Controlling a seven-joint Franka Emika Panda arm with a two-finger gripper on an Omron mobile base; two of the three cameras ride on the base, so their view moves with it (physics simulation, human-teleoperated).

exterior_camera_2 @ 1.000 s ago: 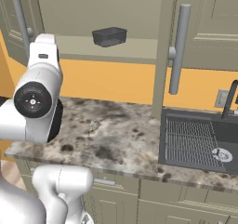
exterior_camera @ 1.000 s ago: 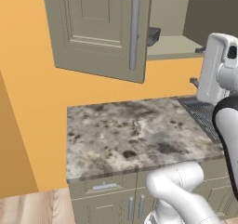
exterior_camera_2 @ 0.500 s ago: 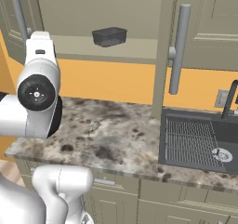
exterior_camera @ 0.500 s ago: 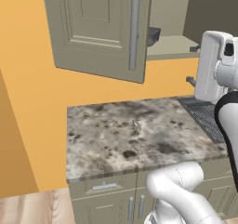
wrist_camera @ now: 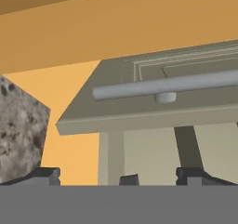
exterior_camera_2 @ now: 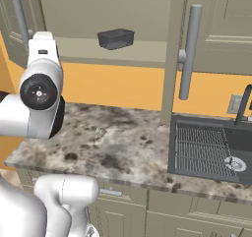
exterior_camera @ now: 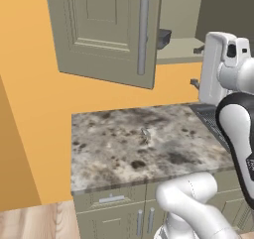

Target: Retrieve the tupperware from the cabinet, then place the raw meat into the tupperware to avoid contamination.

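Note:
The cabinet [exterior_camera_2: 123,14] stands open, its left door [exterior_camera: 104,29] swung out over the counter. On its shelf sits the dark grey tupperware [exterior_camera_2: 116,38], which peeks out past the door's edge [exterior_camera: 163,37] in the left base view. My gripper [exterior_camera: 197,66] hangs in front of the opening at about shelf height, well short of the tub. It is open and empty, with the fingertips [wrist_camera: 46,174] far apart in the hand view. A small pale lump [exterior_camera_2: 100,132] lies mid-counter, too small to tell whether it is the raw meat.
The speckled stone counter [exterior_camera: 114,158] runs below the cabinet. A dark sink [exterior_camera_2: 211,147] with a faucet [exterior_camera_2: 243,105] lies at its right. The right door's long bar handle [exterior_camera_2: 189,49] hangs beside the opening, and the left door's handle [wrist_camera: 162,86] crosses the hand view.
The hand has risen slightly toward shelf height. The jaws have stayed wide open and the tupperware has not moved.

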